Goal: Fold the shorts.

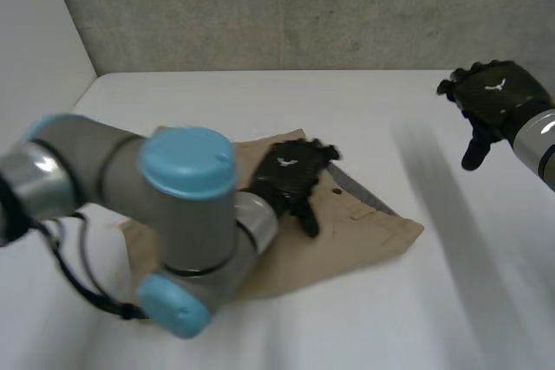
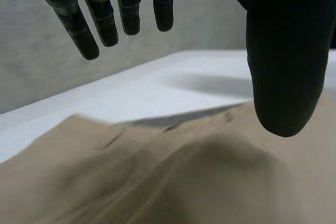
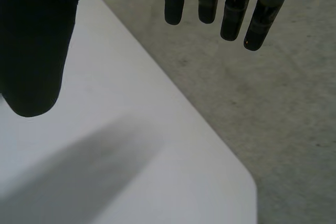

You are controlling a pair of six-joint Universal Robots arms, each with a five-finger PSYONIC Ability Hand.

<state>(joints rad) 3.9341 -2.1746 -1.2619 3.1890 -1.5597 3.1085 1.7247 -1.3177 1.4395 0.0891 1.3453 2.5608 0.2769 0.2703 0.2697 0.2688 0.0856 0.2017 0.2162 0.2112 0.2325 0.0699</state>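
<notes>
The tan shorts (image 1: 364,227) lie folded in a rough rectangle on the white table (image 1: 390,119), left of the middle, partly hidden by my left arm. My left hand (image 1: 290,179) hovers over the middle of the shorts (image 2: 157,171), its fingers (image 2: 105,19) straight and spread, the thumb (image 2: 283,66) apart, holding nothing. My right hand (image 1: 494,101) is raised at the far right, away from the cloth. Its fingers (image 3: 231,9) are straight and its thumb (image 3: 37,51) is apart, over the bare table corner (image 3: 157,156).
My left arm's elbow with its light-blue caps (image 1: 186,162) covers the left part of the shorts. A grey concrete wall (image 1: 303,6) backs the table. The table's far corner (image 3: 247,182) ends against the grey wall (image 3: 273,103) below my right hand.
</notes>
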